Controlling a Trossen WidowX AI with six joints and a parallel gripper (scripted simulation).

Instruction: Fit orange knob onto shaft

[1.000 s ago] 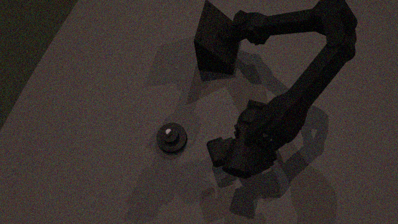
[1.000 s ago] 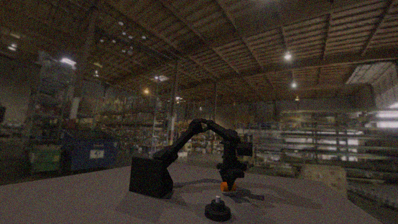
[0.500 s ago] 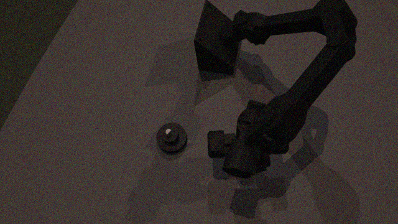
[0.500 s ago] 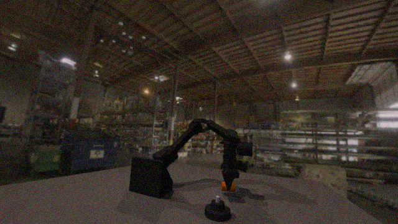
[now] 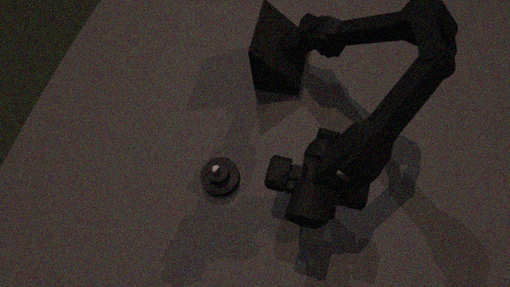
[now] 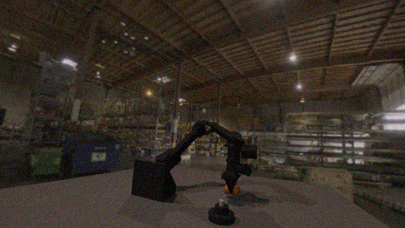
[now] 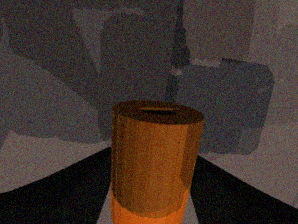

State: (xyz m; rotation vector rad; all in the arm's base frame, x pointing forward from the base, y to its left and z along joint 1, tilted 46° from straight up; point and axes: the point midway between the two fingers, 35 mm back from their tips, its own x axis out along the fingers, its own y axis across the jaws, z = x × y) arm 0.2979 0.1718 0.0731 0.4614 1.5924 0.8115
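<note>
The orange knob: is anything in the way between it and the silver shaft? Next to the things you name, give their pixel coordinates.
No, nothing visible stands between the orange knob [image 6: 236, 190] [image 7: 155, 165], held in the fingers [image 6: 232, 190], and the silver shaft [image 5: 215, 168] [image 6: 221, 202].
</note>
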